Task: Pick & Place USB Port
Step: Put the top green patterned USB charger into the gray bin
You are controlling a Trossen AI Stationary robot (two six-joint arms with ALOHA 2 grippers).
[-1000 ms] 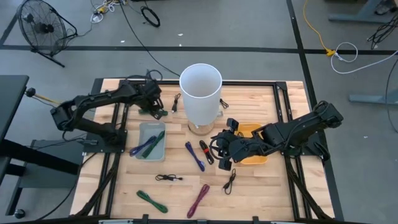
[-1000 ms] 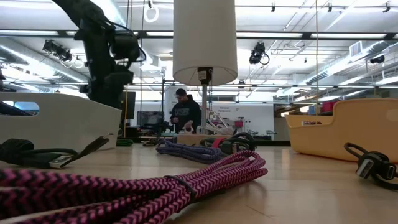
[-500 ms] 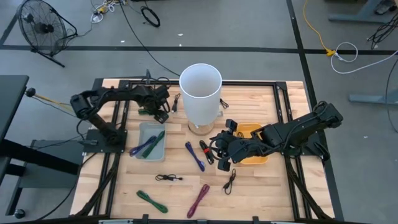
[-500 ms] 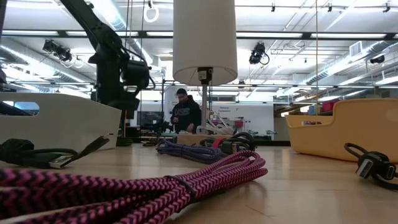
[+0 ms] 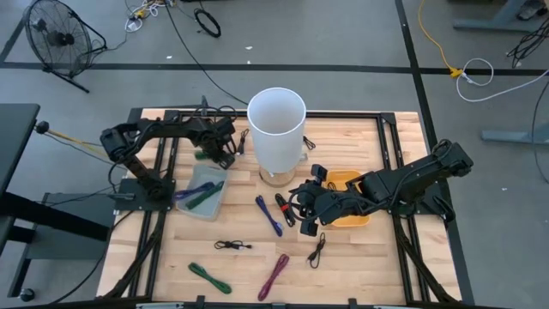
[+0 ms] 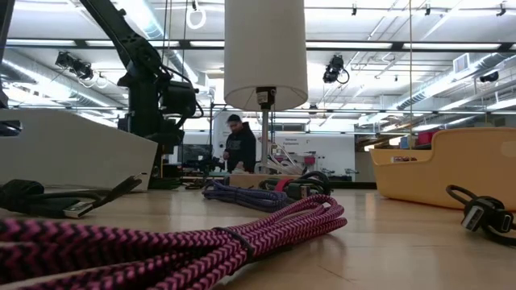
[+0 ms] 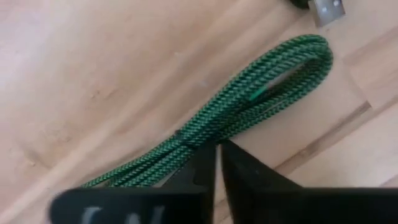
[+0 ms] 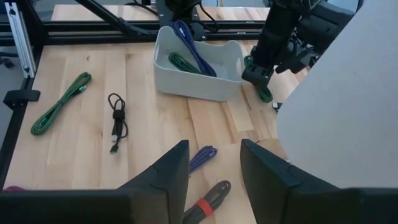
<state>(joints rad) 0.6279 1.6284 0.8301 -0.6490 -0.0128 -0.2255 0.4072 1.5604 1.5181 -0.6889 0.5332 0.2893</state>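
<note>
Green cable (image 7: pixel 249 106) — left hand (image 7: pixel 217 155) closing beside it, wrist view only

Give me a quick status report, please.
Left gripper closing beside green cable behind gray bin. Right gripper open, waiting by yellow bin. Nothing blocking.

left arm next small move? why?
Probably lift straight up. The left gripper is closing beside the green cable, which lies on the table beside the grey bin; raising the gripper would let it line up over the cable.
</note>
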